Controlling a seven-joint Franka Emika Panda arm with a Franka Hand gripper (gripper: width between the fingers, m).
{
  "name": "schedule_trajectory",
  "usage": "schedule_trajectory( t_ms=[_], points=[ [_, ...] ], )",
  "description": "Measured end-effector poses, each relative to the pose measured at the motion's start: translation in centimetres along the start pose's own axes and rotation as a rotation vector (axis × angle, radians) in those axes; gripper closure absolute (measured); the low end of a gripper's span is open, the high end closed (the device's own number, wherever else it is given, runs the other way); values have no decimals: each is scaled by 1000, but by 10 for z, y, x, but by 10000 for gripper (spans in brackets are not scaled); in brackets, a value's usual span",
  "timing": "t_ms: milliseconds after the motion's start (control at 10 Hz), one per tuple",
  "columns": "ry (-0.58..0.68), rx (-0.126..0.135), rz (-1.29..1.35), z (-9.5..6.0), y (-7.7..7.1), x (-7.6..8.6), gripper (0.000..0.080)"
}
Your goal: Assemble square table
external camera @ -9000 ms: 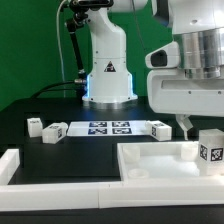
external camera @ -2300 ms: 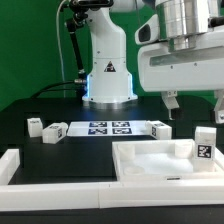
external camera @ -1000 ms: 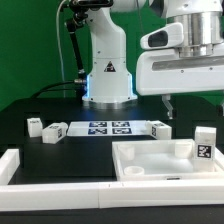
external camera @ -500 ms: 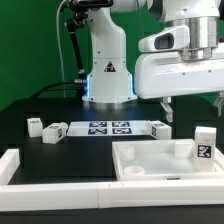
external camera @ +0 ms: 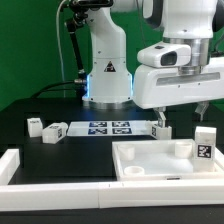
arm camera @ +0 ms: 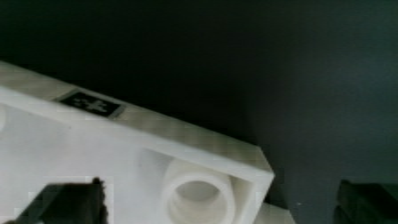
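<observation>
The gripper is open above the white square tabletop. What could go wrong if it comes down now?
1. The gripper hangs open close to the upright leg post at the exterior view's right; on the way down, one finger may knock it over.
2. In the wrist view the fingers stand near a corner of the tabletop, not a straight edge, so a grasp there might turn the slab.

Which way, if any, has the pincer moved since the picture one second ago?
Yes. The pincer went toward the exterior view's left and slightly down, closer to the fixed marker board.
</observation>
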State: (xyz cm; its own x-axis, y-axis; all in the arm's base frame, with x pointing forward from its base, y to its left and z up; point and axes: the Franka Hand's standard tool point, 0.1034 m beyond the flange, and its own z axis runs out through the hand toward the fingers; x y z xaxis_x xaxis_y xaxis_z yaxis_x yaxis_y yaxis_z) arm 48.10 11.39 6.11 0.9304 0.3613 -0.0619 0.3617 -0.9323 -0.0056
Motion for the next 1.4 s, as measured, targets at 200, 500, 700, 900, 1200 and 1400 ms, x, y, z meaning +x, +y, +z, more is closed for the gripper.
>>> schedule_trajectory(
  t_ms=[200, 500, 700, 900, 1200, 1400],
  points=[
    [-35, 5, 5, 1, -1, -3, 151],
    [-382, 36, 70, 11, -13, -43, 151],
    [-543, 53, 79, 11, -15, -61, 151],
    [-645, 62, 84, 12, -14, -63, 151],
    [-886, 60, 112, 23, -22, -78, 151],
    [-962, 59, 113, 38, -22, -82, 151]
  ],
)
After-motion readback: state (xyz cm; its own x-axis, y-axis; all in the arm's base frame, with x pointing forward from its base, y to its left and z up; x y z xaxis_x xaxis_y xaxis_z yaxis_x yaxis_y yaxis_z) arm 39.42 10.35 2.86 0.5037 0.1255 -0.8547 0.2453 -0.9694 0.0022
